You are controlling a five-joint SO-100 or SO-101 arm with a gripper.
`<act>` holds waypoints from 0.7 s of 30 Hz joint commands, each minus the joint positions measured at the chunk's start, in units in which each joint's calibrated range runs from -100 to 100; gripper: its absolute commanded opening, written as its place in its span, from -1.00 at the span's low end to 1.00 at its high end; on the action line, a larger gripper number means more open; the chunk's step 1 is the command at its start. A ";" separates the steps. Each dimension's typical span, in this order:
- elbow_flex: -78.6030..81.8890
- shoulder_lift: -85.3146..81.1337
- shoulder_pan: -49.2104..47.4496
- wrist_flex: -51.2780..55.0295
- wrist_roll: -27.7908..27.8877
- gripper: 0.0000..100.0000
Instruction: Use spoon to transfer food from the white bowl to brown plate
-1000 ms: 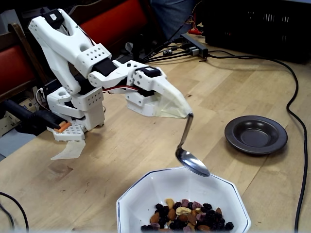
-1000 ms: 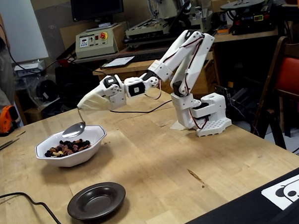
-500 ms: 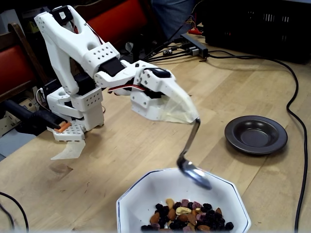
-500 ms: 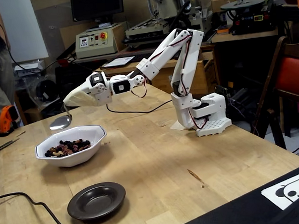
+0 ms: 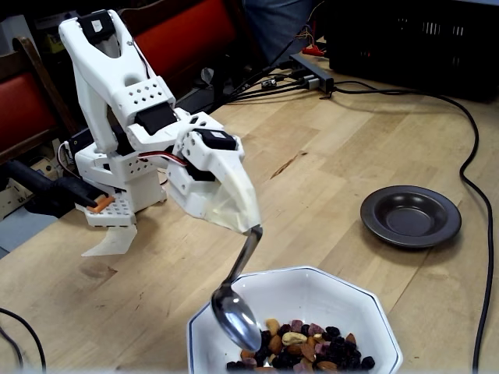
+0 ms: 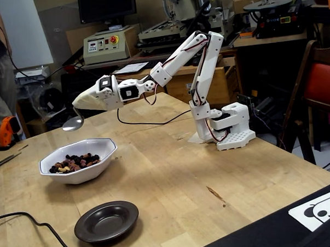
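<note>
My gripper (image 5: 251,224) is a white shell shut on the thin handle of the silver spoon (image 5: 236,315). The spoon hangs down with its oval bowl above the left rim of the white bowl (image 5: 366,300). It looks empty. The other fixed view shows the gripper (image 6: 80,104) holding the spoon (image 6: 73,123) clear above the white bowl (image 6: 79,172). The food (image 5: 308,347), nuts, raisins and purple bits, lies in the white bowl (image 6: 76,162). The brown plate (image 5: 410,216) sits empty to the right of the bowl, apart from it, and nearer the camera in the other fixed view (image 6: 107,221).
The arm's base (image 6: 225,129) stands at the back of the wooden table. A black cable (image 5: 477,195) runs past the plate along the table's right side. A loose white part (image 5: 109,241) lies by the base. Chairs and benches surround the table.
</note>
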 commanded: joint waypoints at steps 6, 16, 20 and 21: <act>-3.80 -0.15 1.78 -0.79 0.20 -0.95; 7.88 -1.09 1.93 -1.42 0.15 -0.95; 10.36 -1.09 1.93 -6.95 0.15 -0.95; 10.72 -1.01 1.93 -9.01 0.15 -0.95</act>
